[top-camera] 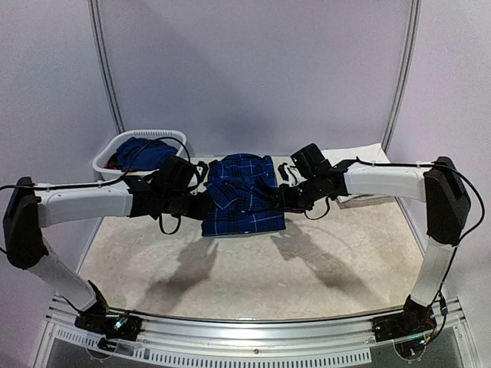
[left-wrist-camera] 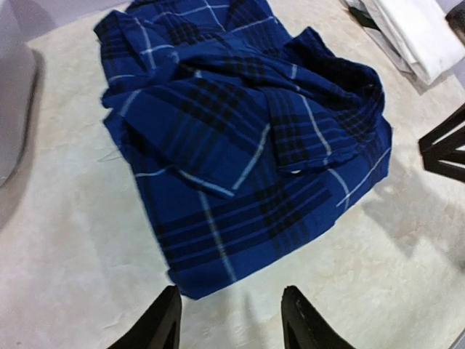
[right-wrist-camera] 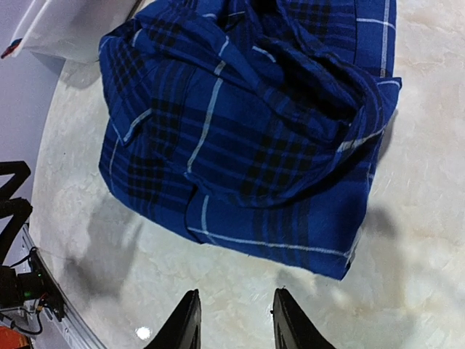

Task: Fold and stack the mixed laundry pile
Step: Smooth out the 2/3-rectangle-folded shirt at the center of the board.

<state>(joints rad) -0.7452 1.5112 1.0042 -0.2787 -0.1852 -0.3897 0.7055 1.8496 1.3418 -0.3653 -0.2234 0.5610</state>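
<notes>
Navy plaid shirt (top-camera: 244, 195) roughly folded mid-table, flanked by left gripper (left-wrist-camera: 232, 292) and right gripper (right-wrist-camera: 236, 294), fingers spread, holding nothing. Overhead only: blue piece (top-camera: 146, 152) in basket (top-camera: 102, 159), far left. Closer from wrists: white trousers (left-wrist-camera: 421, 33) beside shirt.

Ahead of the left gripper (left-wrist-camera: 232, 294), the pale marbled tabletop (left-wrist-camera: 65, 240) runs back to lilac-grey wall panels (top-camera: 253, 69) joined by metal posts (top-camera: 105, 69). Soft shadows on the tabletop behind that gripper suggest overhead light, perhaps diffuse.
</notes>
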